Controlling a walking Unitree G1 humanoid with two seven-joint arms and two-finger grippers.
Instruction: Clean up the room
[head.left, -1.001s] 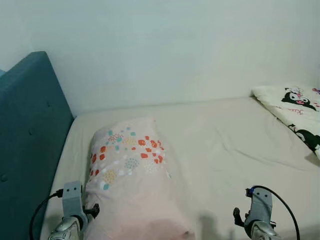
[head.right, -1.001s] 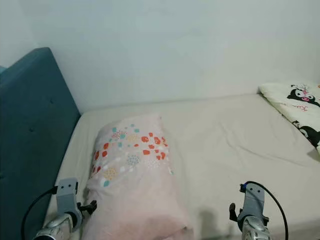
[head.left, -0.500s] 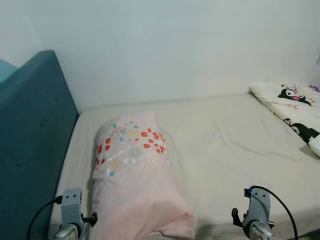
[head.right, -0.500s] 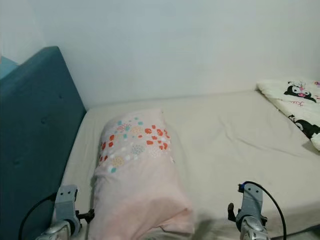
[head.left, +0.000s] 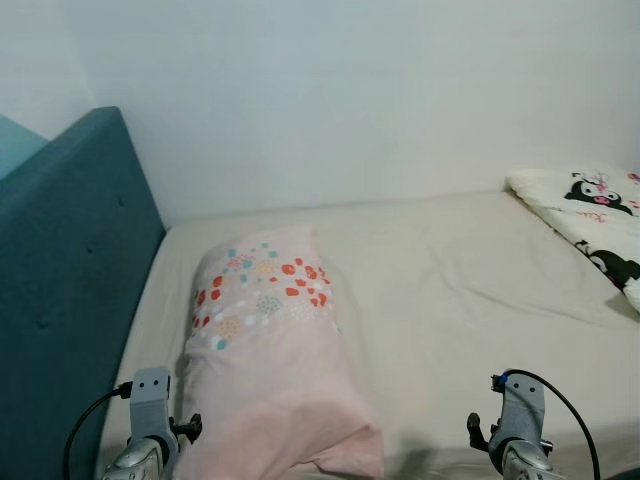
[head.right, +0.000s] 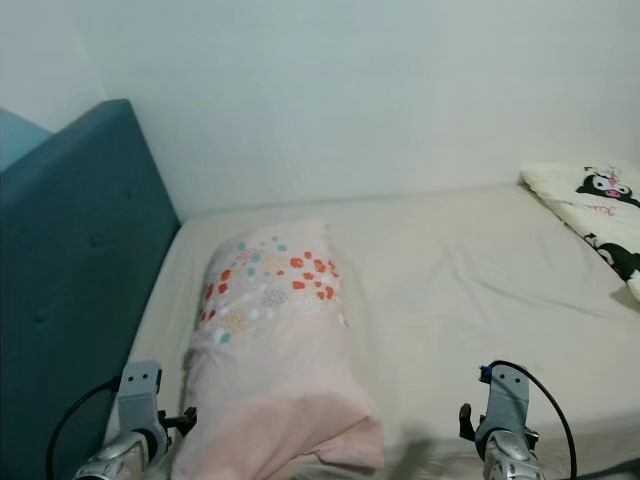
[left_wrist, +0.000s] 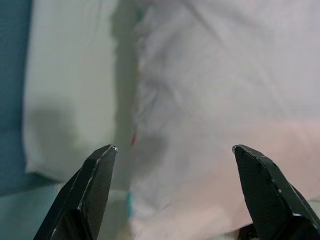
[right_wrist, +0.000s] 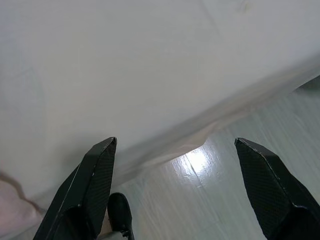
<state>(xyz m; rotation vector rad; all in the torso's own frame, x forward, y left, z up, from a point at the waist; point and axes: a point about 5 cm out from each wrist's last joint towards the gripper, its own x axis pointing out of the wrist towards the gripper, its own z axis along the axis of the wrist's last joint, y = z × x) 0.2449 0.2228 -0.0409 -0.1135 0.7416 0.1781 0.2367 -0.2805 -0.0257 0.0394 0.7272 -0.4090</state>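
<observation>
Down at the near edge of the bed, the left gripper (left_wrist: 172, 192) hangs with its jaws spread wide and holding nothing, poised over the near left side of the pink pillow (head.left: 265, 370). Over on the right, the right gripper (right_wrist: 187, 187) is likewise wide open and empty, hovering above the near edge of the mattress where the sheet drops to the pale floor (right_wrist: 240, 200). That pillow lies lengthwise on the left part of the bed (head.left: 470, 300), its far end dotted with orange, teal and yellow spots, its near end plain pink and reaching the mattress edge. Just left of it stands the teal padded headboard (head.left: 70, 290). Well apart, at the far right of the bed, lies a cream blanket (head.left: 590, 215) printed with black cartoon figures. Behind the bed rises a plain white wall (head.left: 350, 90).
</observation>
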